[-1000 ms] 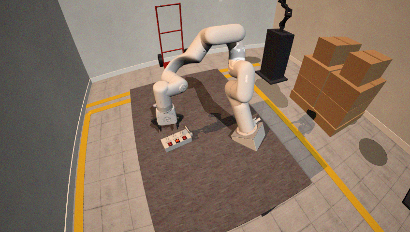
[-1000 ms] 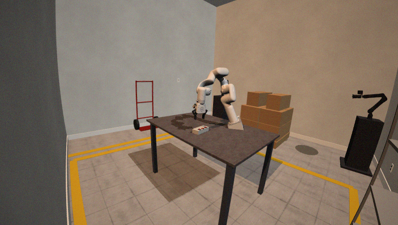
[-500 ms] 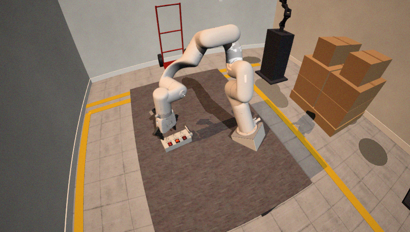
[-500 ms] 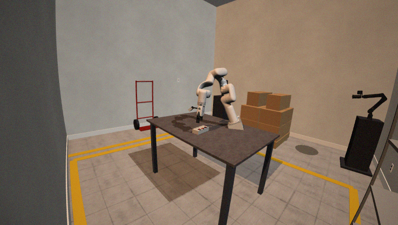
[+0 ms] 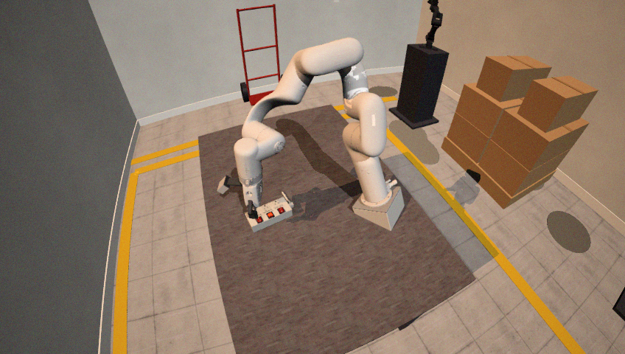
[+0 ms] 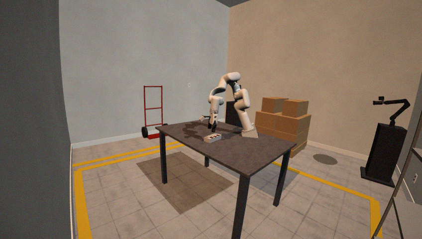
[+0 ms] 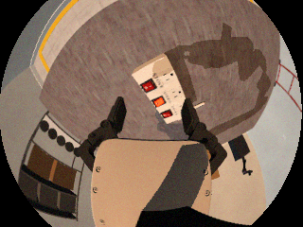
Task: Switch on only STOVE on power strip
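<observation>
One dark table (image 6: 254,160) carries everything that matters, and the white arm (image 5: 306,74) bolted near its far edge arches over and reaches straight down toward the power strip (image 5: 280,205). That strip lies flat and label side up on the table, a short way in front of the arm's base, with three red rocker switches (image 7: 159,101) in a row along it; their labels are too small to read, so which one is STOVE cannot be told. Directly above the strip's end hangs the gripper (image 7: 153,116), its jaws spread fully apart and holding nothing, the dark fingertips straddling the switch row in the wrist view. Judging by its look, the strip is a light, rigid plastic box that would skid or tip under a sideways shove, so it is better not gripped at all: each rocker wants a short vertical press from one fingertip on its raised half.
</observation>
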Available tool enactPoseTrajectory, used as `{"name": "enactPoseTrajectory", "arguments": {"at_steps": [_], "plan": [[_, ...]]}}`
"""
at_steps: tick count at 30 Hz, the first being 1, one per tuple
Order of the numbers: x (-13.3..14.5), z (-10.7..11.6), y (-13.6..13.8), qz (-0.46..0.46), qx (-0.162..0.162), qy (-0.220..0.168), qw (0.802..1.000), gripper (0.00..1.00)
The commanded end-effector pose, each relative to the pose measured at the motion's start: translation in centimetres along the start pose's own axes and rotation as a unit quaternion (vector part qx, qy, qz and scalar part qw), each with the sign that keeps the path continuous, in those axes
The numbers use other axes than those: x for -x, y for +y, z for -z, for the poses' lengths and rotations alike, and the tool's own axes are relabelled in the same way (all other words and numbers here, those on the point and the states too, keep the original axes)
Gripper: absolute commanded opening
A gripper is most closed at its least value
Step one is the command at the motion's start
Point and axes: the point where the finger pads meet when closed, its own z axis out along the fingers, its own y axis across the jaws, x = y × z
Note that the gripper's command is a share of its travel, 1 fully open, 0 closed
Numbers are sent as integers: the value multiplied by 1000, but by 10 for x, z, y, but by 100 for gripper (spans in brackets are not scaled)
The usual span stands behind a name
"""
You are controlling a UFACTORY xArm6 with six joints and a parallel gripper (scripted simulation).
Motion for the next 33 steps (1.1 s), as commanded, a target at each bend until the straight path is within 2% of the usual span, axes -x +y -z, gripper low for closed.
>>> {"name": "enactPoseTrajectory", "arguments": {"at_steps": [1,2,4,5,8,33], "plan": [[-2,1,-1,136,-20,-16,990,100],[-2,1,-1,159,-22,-17,987,0],[-2,1,-1,159,-22,-17,987,0],[-2,1,-1,222,-29,-25,974,0],[-2,1,-1,259,-37,-32,965,0],[-2,1,-1,259,-37,-32,965,0]]}}
